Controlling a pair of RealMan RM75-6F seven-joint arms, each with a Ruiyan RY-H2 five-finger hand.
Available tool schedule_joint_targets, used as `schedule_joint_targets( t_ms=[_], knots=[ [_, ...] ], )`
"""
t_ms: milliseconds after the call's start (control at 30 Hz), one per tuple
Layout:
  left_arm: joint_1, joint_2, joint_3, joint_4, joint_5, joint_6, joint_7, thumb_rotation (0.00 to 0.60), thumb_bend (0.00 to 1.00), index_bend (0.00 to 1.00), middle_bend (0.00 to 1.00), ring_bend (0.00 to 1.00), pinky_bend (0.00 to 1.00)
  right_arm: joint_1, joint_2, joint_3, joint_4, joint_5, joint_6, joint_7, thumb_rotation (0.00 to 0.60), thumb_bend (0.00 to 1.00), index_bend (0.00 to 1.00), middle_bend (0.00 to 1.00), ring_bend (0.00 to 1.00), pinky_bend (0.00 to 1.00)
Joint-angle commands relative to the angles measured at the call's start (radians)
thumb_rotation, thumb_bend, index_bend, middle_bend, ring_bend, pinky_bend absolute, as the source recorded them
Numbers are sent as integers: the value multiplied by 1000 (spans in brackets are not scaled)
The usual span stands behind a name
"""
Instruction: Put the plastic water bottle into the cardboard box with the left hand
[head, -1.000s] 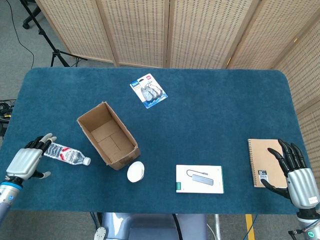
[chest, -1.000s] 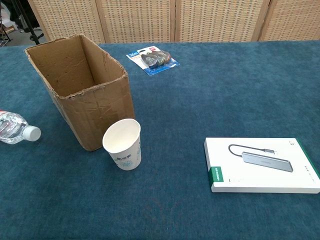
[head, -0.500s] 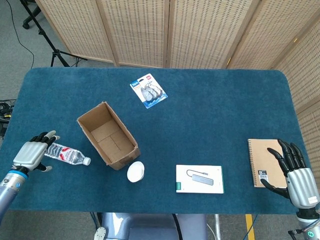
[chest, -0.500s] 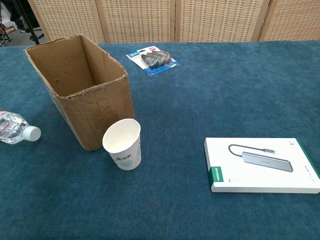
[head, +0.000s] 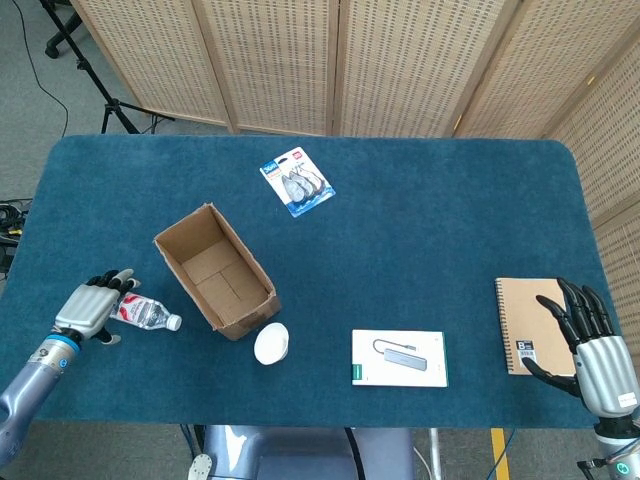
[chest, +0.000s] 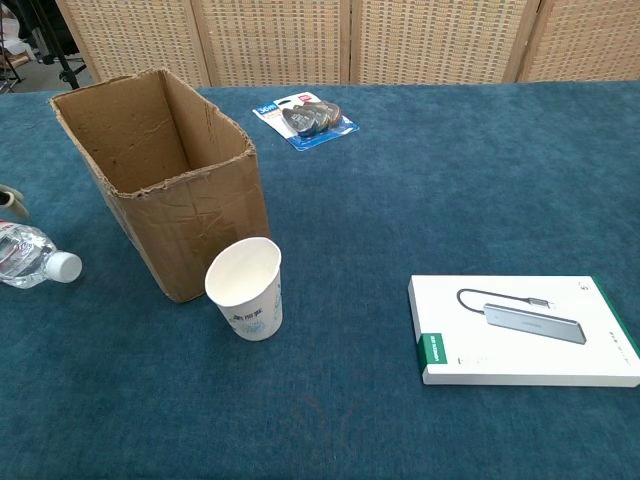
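Only overhead: notebook (head: 527, 326), right hand (head: 590, 345).

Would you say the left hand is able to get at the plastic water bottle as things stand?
Probably yes: the left hand is already over the base end of the plastic water bottle, which lies flat beside the cardboard box, with nothing between them.

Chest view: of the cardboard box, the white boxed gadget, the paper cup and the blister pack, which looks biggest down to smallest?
1. cardboard box
2. white boxed gadget
3. paper cup and blister pack: look alike; the pack lies farther back, so unsure.
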Motion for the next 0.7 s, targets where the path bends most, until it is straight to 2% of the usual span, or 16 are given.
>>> schedule_joint_targets(
  t_ms=[33,133,267,533,700],
  knots=[
    [-7,-12,3,7,-9,-4,9,600,146,191,128,43,168,0,0,0,0,0,1,1,600,136,147,0,0,0],
    [-13,-28,5,16,-19,-5,24,600,180,208,135,45,168,-1,1,1,1,2,3,6,600,137,147,0,0,0],
    [-9,-57,6,32,-23,21,42,600,408,303,206,107,220,-2,2,3,3,5,5,13,600,138,147,0,0,0],
    [-5,-87,14,58,-42,41,75,600,505,491,351,229,323,-4,2,4,5,5,10,22,600,135,147,0,0,0],
    [1,-106,14,75,-43,65,86,600,600,675,492,356,418,-4,2,4,5,5,10,22,600,136,147,0,0,0]
  ],
)
